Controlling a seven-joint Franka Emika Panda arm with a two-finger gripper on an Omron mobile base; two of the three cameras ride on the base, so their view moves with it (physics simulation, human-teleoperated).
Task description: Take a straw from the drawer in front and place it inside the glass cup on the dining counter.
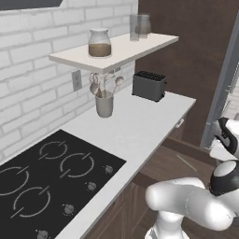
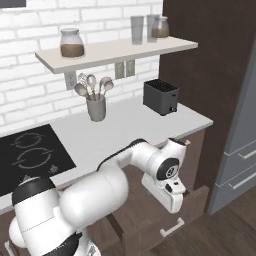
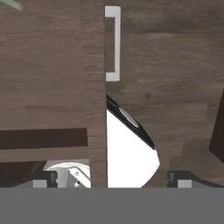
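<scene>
Dark brown wood makes up the drawer, which stands pulled out below the front edge of the white tabletop, its silver bar handle facing the room. The end effector hangs above the drawer's front edge, pointing down, with its fingertips spread wide apart and nothing between them. In the hand view a pale green sliver at the far corner of the drawer's floor looks like the straw, lying flat and well away from the fingers; little of it is visible.

To do this step well, I judge the hand should move inward over the drawer until the straw lies midway between the fingers. It should turn so the fingers straddle the straw crosswise, then drop low enough to pinch something so thin off the floor.

Of the containers, the grey utensil holder stands near the tabletop's back edge under the shelf and holds several spoons. On the shelf's left end a lidded glass jar is about half full of something brown. At the right end stand clear glasses, apparently empty, and a smaller jar with brown contents.
</scene>
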